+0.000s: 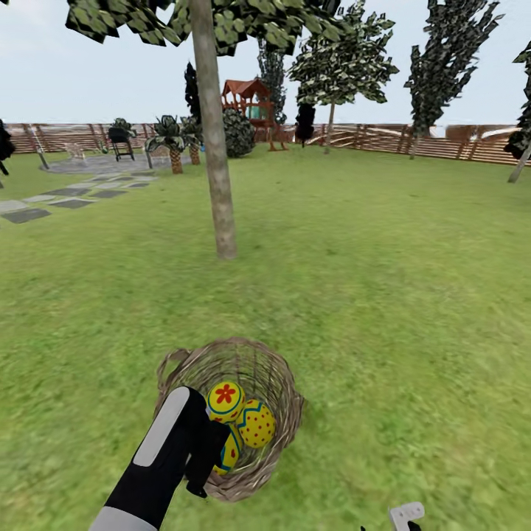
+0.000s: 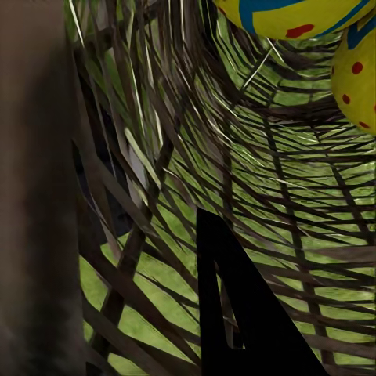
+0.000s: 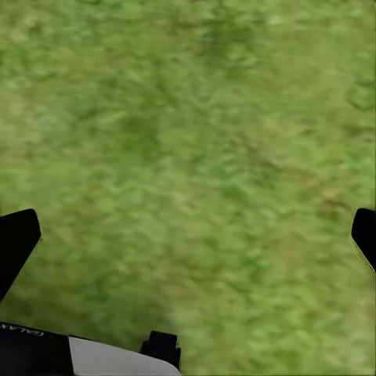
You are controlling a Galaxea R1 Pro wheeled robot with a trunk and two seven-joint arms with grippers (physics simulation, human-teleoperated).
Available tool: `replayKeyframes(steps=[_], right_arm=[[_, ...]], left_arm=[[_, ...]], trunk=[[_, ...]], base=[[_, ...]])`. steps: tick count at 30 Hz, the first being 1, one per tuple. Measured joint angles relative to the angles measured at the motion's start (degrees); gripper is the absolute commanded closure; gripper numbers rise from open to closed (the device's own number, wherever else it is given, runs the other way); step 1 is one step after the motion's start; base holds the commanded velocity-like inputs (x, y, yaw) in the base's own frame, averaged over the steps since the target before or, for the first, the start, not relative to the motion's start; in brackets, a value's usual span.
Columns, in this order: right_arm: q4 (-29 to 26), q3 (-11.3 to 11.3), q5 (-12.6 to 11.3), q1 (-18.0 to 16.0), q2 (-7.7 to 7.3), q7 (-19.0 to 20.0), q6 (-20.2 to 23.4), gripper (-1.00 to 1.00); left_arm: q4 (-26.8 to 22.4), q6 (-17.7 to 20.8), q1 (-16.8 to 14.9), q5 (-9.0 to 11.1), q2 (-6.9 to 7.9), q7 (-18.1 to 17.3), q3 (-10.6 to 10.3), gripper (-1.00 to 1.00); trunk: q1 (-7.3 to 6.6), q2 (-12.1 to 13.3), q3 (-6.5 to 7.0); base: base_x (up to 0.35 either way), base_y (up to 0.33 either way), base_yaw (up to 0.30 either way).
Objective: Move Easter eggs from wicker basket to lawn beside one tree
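Wicker basket (image 1: pixel 284 413) holds left end effector (image 1: pixel 203 472) reaching inside.

Rough woven-twig wicker basket (image 1: pixel 274 369), glossy eggs (image 1: pixel 256 423)

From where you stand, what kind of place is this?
Most likely a fenced back garden: a broad lawn, a grey-trunked tree, a slatted wooden fence and a wooden playset at the far end.
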Motion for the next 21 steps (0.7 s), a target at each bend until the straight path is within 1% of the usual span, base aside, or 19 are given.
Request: replayKeyframes(steps=[8, 16, 21], right_arm=[[-0.1, 0.0, 0.0, 0.0, 0.00, 0.0, 0.0, -1.00], [-0.1, -0.1, 0.0, 0.0, -0.07, 0.0, 0.0, -1.00], [-0.1, -0.1, 0.0, 0.0, -0.08, 0.0, 0.0, -1.00]], left_arm=[[-0.1, 0.1, 0.0, 0.0, 0.04, -0.1, 0.0, 1.00], [-0.1, 0.1, 0.0, 0.0, 0.05, -0.1, 0.0, 1.00], [-0.1, 0.1, 0.0, 0.1, 0.08, -0.1, 0.0, 1.00]], trunk=[[0.00, 0.0, 0.32], [0.00, 0.0, 0.36], [0.00, 0.0, 0.37]], base=[[0.331, 0.119, 0.256], [0.334, 0.087, 0.019], [0.334, 0.093, 0.212]])
